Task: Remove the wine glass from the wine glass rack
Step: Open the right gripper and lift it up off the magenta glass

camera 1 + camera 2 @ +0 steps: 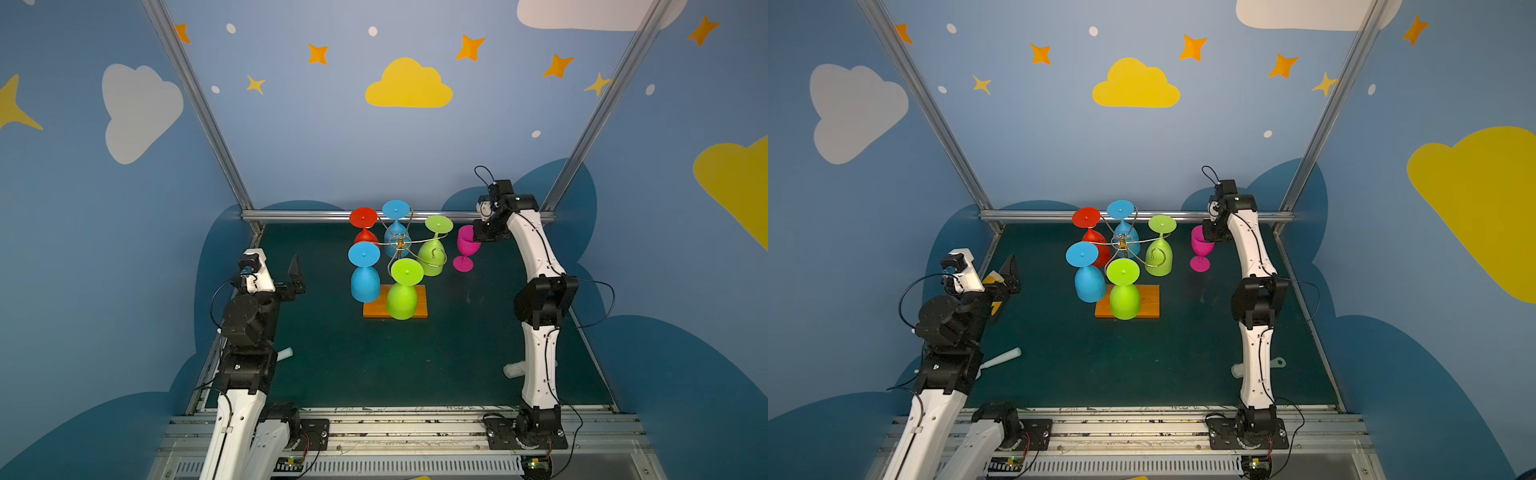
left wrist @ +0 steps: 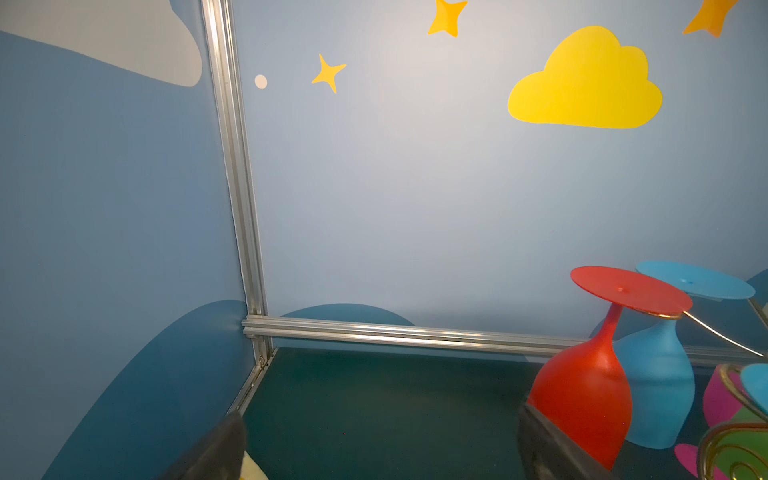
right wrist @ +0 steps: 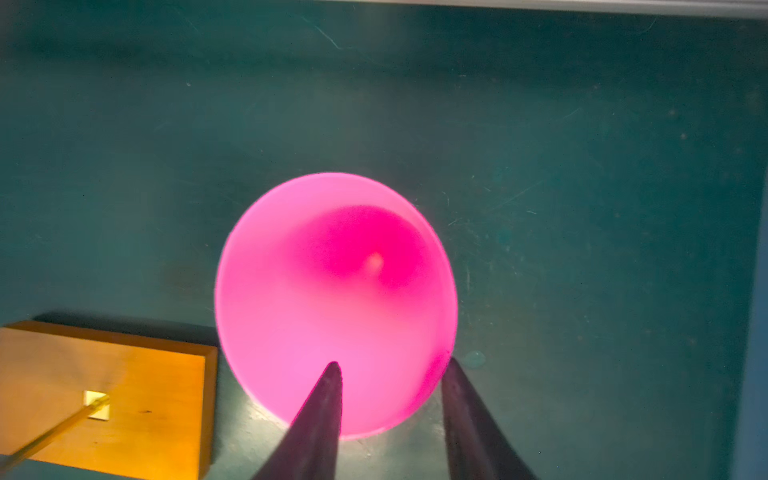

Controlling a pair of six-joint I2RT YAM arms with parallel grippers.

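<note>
Scuffed teal desk (image 3: 582, 166) bears a pink wine glass (image 3: 332, 299) beside the gold-wire rack (image 1: 400, 243). Right tool (image 3: 392, 363) straddles the glass's round rim, parted; left tool (image 2: 380, 415) gapes.

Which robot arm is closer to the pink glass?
The right one. The right gripper sits at the rim of the pink glass, jaws straddling it, one inside the bowl. The left gripper hangs far away, on the other side of the wine glass rack.
</note>
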